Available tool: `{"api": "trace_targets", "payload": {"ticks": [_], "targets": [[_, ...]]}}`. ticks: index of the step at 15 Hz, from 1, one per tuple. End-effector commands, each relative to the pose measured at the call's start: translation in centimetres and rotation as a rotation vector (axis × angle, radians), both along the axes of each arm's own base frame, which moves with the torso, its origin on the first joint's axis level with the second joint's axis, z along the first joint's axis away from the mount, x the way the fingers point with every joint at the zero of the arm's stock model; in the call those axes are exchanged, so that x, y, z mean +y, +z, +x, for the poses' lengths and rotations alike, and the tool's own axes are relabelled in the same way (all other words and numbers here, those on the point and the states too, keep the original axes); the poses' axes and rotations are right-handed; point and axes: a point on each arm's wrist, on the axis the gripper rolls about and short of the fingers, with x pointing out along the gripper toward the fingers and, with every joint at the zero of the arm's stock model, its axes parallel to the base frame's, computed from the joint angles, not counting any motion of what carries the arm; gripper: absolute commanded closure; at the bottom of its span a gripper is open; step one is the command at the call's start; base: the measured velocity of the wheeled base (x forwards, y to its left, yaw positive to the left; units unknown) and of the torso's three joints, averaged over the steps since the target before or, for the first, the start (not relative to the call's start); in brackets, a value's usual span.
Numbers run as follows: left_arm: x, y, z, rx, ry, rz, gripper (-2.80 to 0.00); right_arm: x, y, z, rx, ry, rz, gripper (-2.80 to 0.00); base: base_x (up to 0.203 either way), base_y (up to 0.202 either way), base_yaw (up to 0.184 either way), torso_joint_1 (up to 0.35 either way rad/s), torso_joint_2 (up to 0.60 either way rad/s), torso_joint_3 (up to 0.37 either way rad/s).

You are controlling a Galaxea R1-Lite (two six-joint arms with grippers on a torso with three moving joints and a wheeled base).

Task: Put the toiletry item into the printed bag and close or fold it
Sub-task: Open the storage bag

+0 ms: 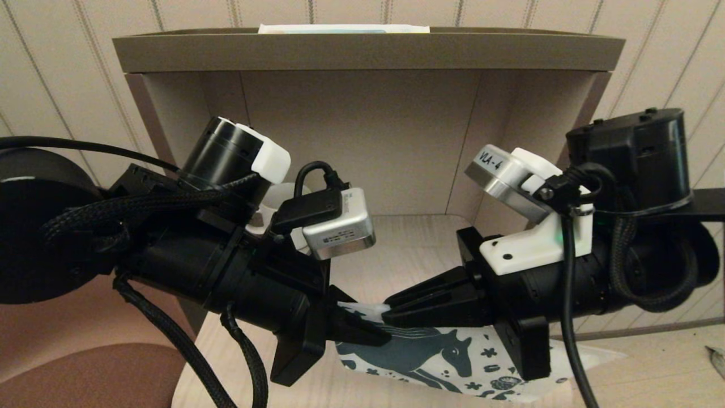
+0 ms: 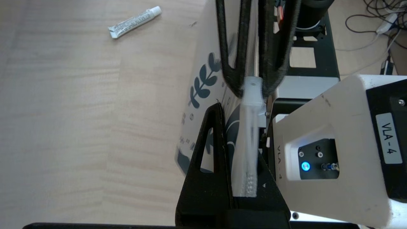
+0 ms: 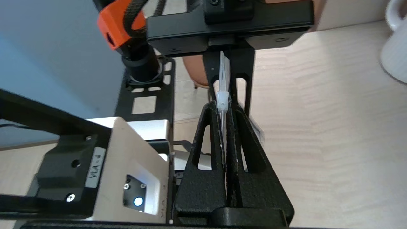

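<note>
The printed bag [image 1: 442, 357], white with a dark teal horse, hangs above the wooden table, held by its top zip edge between both grippers. My left gripper [image 1: 362, 331] [image 2: 243, 133] is shut on one end of that edge. My right gripper [image 1: 396, 310] [image 3: 223, 109] is shut on the same edge, its fingertips right at the white slider [image 3: 222, 101] [image 2: 252, 93]. The two grippers almost touch, tip to tip. The toiletry item [image 2: 135, 22], a slim white tube, lies loose on the table away from the bag. It is outside the bag.
A brown open-fronted shelf unit [image 1: 362, 51] stands at the back of the table. A white mug [image 3: 396, 47] sits on the table near the left arm. A brown chair [image 1: 85, 368] is at the lower left.
</note>
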Motion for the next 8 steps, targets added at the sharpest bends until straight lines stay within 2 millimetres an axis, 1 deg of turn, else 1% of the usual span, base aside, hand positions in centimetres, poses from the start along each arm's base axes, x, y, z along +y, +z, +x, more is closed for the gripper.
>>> {"api": "trace_targets", "payload": {"ticks": [1,4,8], "targets": [[0.0,-0.1,0.0,0.003,-0.005,0.003,0.0,-0.1,0.2,-0.1,-0.006,0.006,0.008,0.0,0.0,0.0,0.0,0.0,0.0,0.0],[0.0,-0.2,0.0,0.005,-0.004,0.007,0.0,-0.1,0.1,-0.1,-0.005,0.005,0.006,0.0,0.0,0.0,0.0,0.0,0.0,0.0],[0.1,-0.3,-0.1,0.006,-0.004,0.008,0.0,-1.5,0.3,-0.8,-0.013,-0.023,0.011,0.0,0.0,0.0,0.0,0.0,0.0,0.0]]}}
